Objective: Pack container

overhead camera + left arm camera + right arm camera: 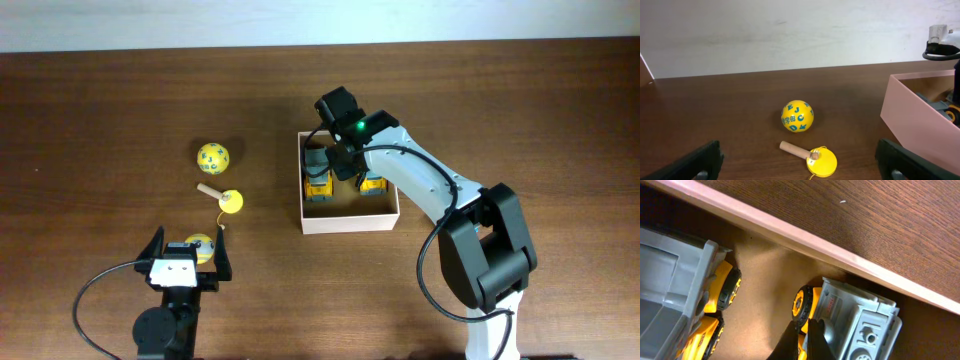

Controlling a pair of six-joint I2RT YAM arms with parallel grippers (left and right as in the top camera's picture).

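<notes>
Trucks in yellow and grey, a left truck [318, 182] and a right truck [374, 183], are seen side by side inside the container [350, 224], which is set on the brown table [100, 100] right of centre. The right gripper [806, 339] is held low at the right truck's edge, its jaws pressed together with that thin edge caught in them. The left gripper [189, 242] is placed near the table's front edge, spread wide; a yellow ball [200, 245] is seen between its fingers, though contact cannot be told. A lettered yellow ball [797, 116] and a wooden peg with a yellow disc [812, 157] are laid on the table left of the container, apart from it.
</notes>
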